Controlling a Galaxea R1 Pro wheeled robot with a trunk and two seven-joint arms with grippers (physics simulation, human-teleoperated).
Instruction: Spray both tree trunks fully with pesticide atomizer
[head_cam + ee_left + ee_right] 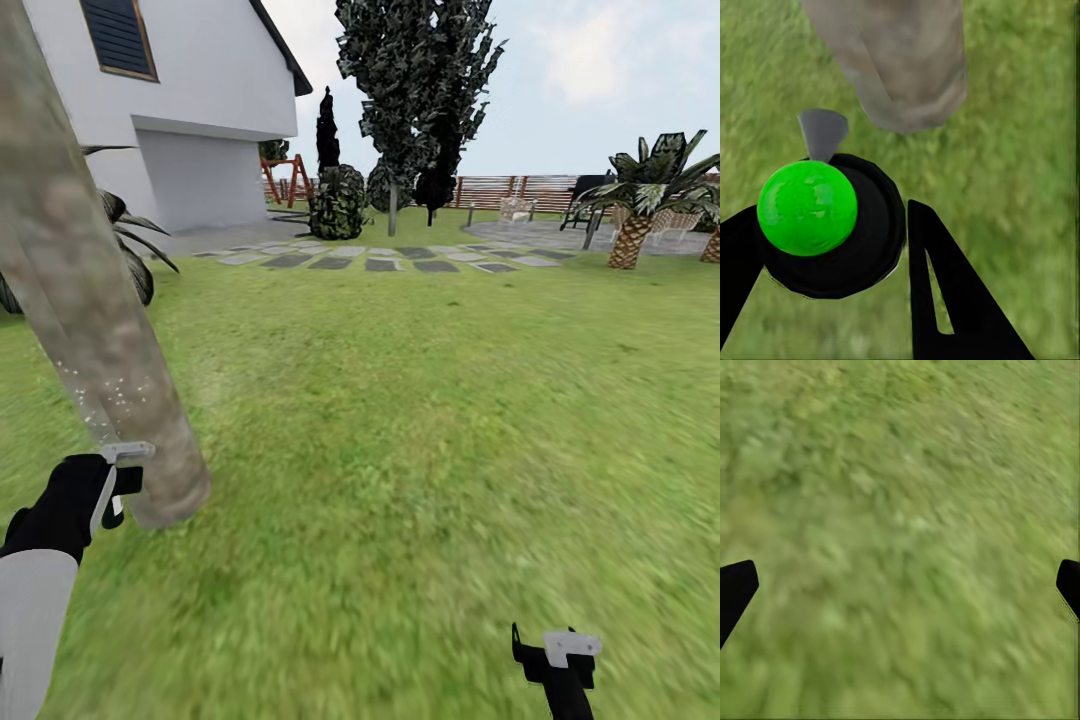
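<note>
Nearest to me, low at the robot's right, the right gripper (900, 585) hangs over bare grass with its jaws spread wide and nothing between them; it has no part in the work just now. Over on the left, the left gripper (112, 490) has its jaws closed around the pesticide atomizer (832, 225), a black bottle with a bright green cap and a grey nozzle that points toward the foot of the tree trunk (90, 330). The nozzle sits just beside the bark without touching, as far as I can tell. A scatter of fine white specks, the pesticide (110, 395), clings to the lower stretch of the trunk just above the gripper, so I'd judge the spraying of this first tree is under way and only partly done, since the bark higher up looks bare. The next move, I reckon, calls for raising the nozzle along the trunk and working round it. The floor (420, 450) of grass stretches off to the stepping stones (380, 260), the white house (190, 120) and the fence (500, 190).
</note>
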